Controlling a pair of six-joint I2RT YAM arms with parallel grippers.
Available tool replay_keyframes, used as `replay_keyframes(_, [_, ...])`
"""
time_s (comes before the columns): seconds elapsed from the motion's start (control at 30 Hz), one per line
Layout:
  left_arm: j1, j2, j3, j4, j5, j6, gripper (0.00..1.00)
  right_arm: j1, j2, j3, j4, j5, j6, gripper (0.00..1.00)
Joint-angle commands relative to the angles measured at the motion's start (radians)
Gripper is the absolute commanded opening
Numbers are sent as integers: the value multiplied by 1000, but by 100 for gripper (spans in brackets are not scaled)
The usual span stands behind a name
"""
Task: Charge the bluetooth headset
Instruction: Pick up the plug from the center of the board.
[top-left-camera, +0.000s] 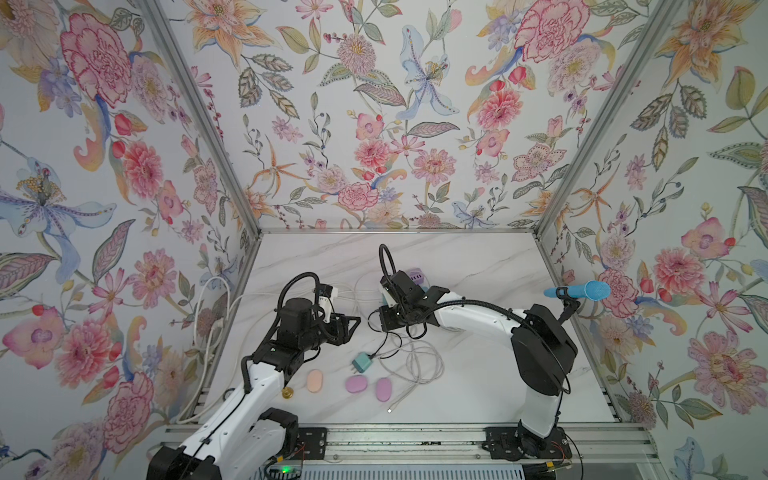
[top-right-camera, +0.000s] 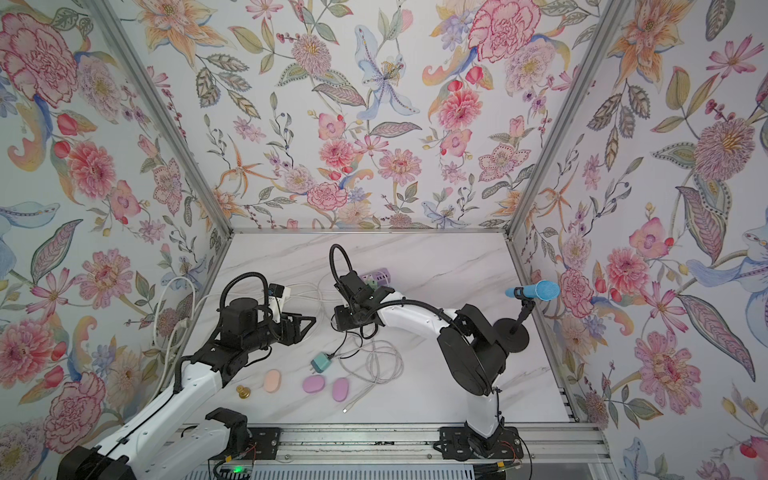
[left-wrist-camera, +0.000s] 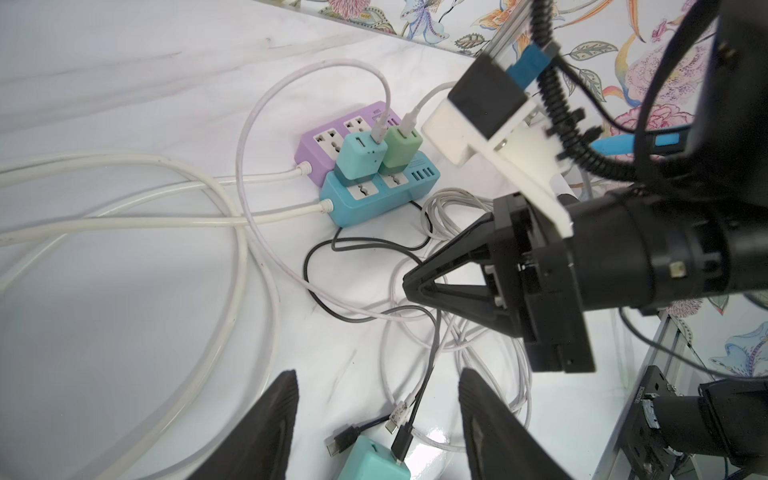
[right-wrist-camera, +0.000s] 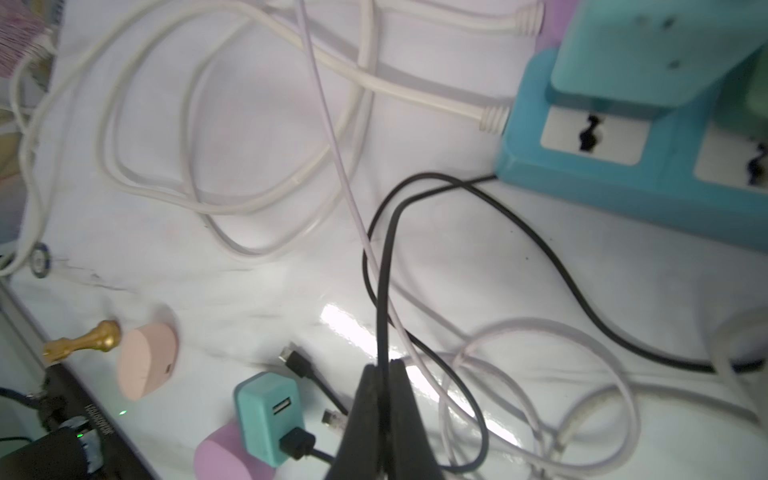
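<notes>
Three oval bluetooth headset cases lie near the table's front: a peach one and two purple ones. Behind them a loose teal charger has a black cable plugged into it. My right gripper is shut on a loop of that black cable, just above the table. My left gripper hangs open above the charger, holding nothing. A free black connector lies beside the charger.
A blue power strip and a purple one sit at the back with two chargers plugged in. White cables coil across the middle. A gold knob lies front left. A blue microphone on a stand is at the right wall.
</notes>
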Motion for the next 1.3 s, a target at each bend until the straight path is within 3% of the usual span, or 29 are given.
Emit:
replay_keyframes(0.0, [-28,-18,33,-35,-32,71,67,-51,-68,73,-11,-119,37,0])
replay_keyframes(0.1, [-132,-10,86,-75,-100,160,71,-85,-74,112,-12,-217,65,0])
replay_keyframes(0.2, [-233,1,127,-89,-194,227,86,-108,-83,149,-11,-278,99,0])
replay_keyframes(0.33, [-266,-7,117,-55,-254,256,90,-136,-100,204,-10,-344,148,0])
replay_keyframes(0.4, [-269,-7,112,-39,-283,254,99,-148,-100,231,-11,-378,178,0])
replay_keyframes(0.83, [-275,-5,54,77,-394,403,100,-205,-94,354,-11,-659,255,0])
replay_keyframes(1.03, [-275,49,77,105,-533,414,100,-211,-135,337,-10,-679,277,0])
replay_keyframes(1.27, [-338,80,89,213,-500,354,100,-211,-172,332,5,-661,308,0])
